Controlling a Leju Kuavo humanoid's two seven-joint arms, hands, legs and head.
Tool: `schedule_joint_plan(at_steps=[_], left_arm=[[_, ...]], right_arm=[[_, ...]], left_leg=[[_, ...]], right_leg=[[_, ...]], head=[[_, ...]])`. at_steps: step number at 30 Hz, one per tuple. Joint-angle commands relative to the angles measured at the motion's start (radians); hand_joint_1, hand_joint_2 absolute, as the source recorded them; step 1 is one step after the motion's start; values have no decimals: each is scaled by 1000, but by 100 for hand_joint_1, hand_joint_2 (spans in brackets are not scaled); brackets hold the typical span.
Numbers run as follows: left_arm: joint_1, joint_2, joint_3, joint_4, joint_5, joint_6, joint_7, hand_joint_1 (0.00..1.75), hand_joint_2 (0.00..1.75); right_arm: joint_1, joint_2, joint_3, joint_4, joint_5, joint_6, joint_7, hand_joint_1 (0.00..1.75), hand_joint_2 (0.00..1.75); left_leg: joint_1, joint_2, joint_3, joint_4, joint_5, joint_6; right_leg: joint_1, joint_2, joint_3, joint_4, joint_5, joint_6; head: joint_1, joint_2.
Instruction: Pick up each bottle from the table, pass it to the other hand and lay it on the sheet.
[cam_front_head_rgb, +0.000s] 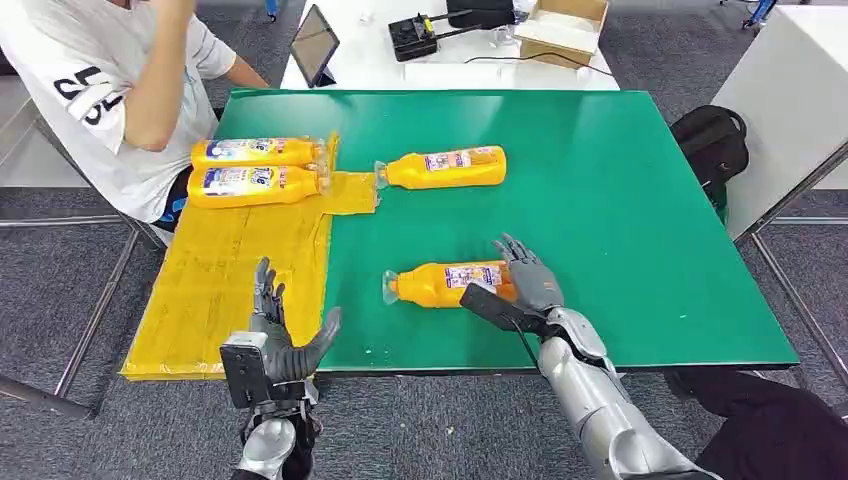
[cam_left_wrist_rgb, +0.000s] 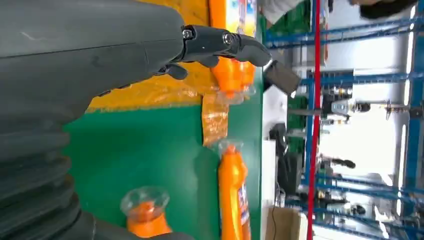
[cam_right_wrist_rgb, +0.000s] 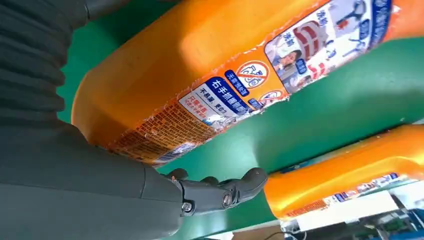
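A green table (cam_front_head_rgb: 620, 200) stands on grey carpet (cam_front_head_rgb: 60, 270), on metal legs (cam_front_head_rgb: 95, 320). Behind it, touching its far edge, is a white table (cam_front_head_rgb: 370, 65) carrying a tablet (cam_front_head_rgb: 314, 44) propped upright, a black device (cam_front_head_rgb: 413, 36) and an open cardboard box (cam_front_head_rgb: 560, 28). A white cabinet (cam_front_head_rgb: 790, 110) stands to the right, with a black backpack (cam_front_head_rgb: 712, 140) on the floor just beside it. A person in a white shirt (cam_front_head_rgb: 110, 100) sits at the far left corner. Blue metal racks (cam_left_wrist_rgb: 360, 80) show in bright light beyond the tables.

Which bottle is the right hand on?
The near orange bottle on bare green table, by the right hand; two others lie on the yellow sheet.
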Motion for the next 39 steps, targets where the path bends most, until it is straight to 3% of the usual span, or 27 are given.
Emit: schedule_joint_plan(at_steps=[1,9,26,29,30,32,33,35,39], left_arm=[[-64,-29,14,141,28,-22,4,0,175],[-101,-29,-16,198,51,-26,4,0,175],[-108,-29,-27,204,65,-21,4,0,175],[-105,-29,-30,200,63,-11,4,0,175],[-104,-29,-30,199,62,-11,4,0,175],[-100,-29,-24,194,59,-12,4,0,175],[-98,-29,-22,192,59,-15,4,0,175],[-96,-29,-21,192,56,-17,4,0,175],[-94,-29,-21,192,52,-21,4,0,175]], right_arm=[[-111,-26,32,192,10,83,56,0,175],[-243,-28,40,296,2,229,107,0,175],[-251,-23,35,310,-11,232,95,0,175],[-234,-5,33,298,-18,196,72,12,175],[-229,-2,32,292,-21,184,63,23,175],[-206,6,23,274,-35,148,26,89,175],[-197,7,22,268,-38,140,11,148,175],[-177,12,11,249,-55,118,-25,175,175],[-147,22,0,224,-72,88,-60,175,175]], left_leg=[[0,-1,2,-1,0,1],[0,2,1,0,2,1],[0,2,1,0,1,2],[0,2,1,0,1,1],[0,3,2,0,1,1],[0,3,2,0,1,1],[0,3,2,0,1,1],[1,2,2,0,1,1],[1,2,2,-1,1,1]], right_leg=[[0,-2,3,-1,0,-2],[0,2,1,0,3,-3],[1,1,1,1,2,-4],[1,2,1,0,2,-3],[1,2,2,0,2,-4],[1,3,2,0,2,-4],[1,3,1,0,2,-4],[2,2,2,0,2,-3],[2,1,3,-1,1,-4]], head=[[0,0],[0,0],[0,0],[0,0],[0,0],[0,0],[0,0],[0,0],[0,0]])
